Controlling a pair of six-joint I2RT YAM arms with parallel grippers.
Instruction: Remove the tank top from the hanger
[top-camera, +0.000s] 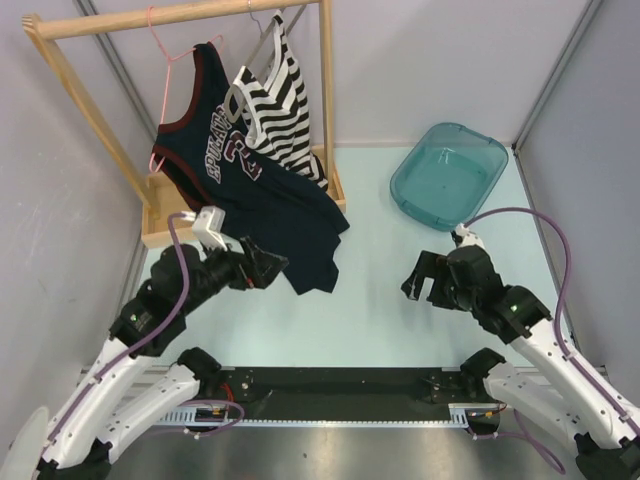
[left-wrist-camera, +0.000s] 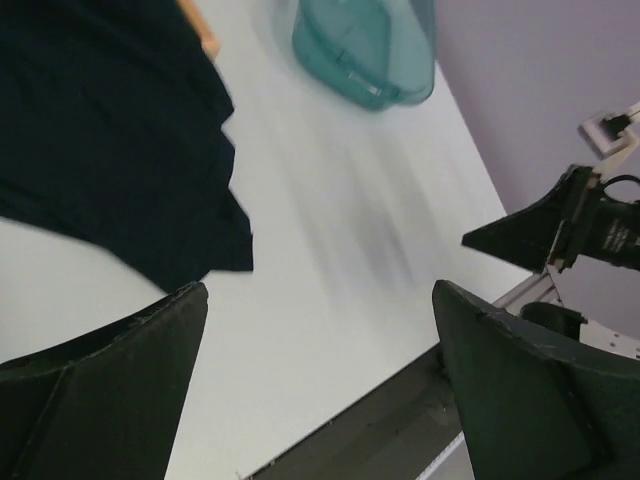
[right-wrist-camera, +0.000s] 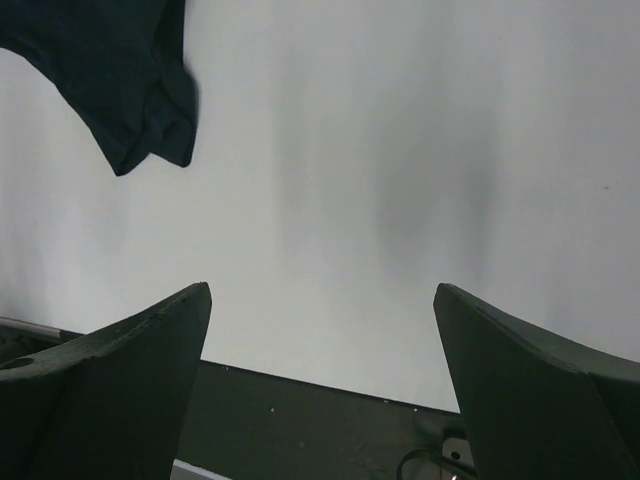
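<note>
Pale green table (top-camera: 380, 320) inside grey walls, 2 arms at its near edge, the tank top not yet off its hanger.

Nearest, the left gripper (top-camera: 274, 268) has its fingers (left-wrist-camera: 110, 390) spread wide with nothing between them, just at the lower hem of the navy tank top (top-camera: 270, 200); the left wrist view shows the cloth ahead of the fingertips, not clamped. The right gripper (top-camera: 418, 288) is likewise spread apart, over bare table well to the right of the garment. Farther back, the tank top hangs by its shoulder from a pink hanger (top-camera: 165, 75) on the wooden rack (top-camera: 170, 15), its lower part draped down over the rack's base onto the table. A black-and-white striped top (top-camera: 280, 100) hangs just beside it. A teal tub (top-camera: 450, 175) sits at the far right.
</note>
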